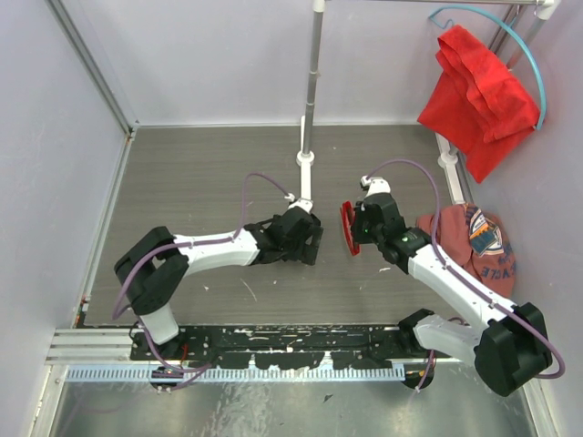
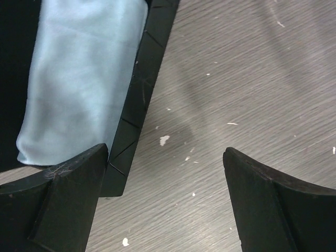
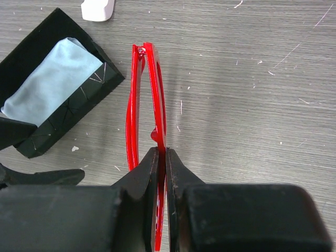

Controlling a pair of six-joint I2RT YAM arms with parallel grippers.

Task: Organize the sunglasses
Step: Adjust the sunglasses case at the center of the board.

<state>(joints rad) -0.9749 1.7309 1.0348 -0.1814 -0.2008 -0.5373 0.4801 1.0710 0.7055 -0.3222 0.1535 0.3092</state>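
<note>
Right gripper (image 3: 161, 157) is clamped on the folded sunglasses (image 3: 159, 100), edge-on over the tabletop (image 3: 252, 105), just right of the open black case (image 3: 79, 110) lined with the blue cloth (image 3: 50, 86). Left gripper (image 2: 164, 157) stands wide apart at the case's wall, holding nothing. Judgement: move the glasses left, align them lengthwise with the case, and lower them flat onto the cloth before releasing.

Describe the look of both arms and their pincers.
The left arm and right arm are white tubes with chunky black joints, each trailing a looping purple cable. The left pincer and right pincer have thick black fingers tapering to blunt tips.
</note>
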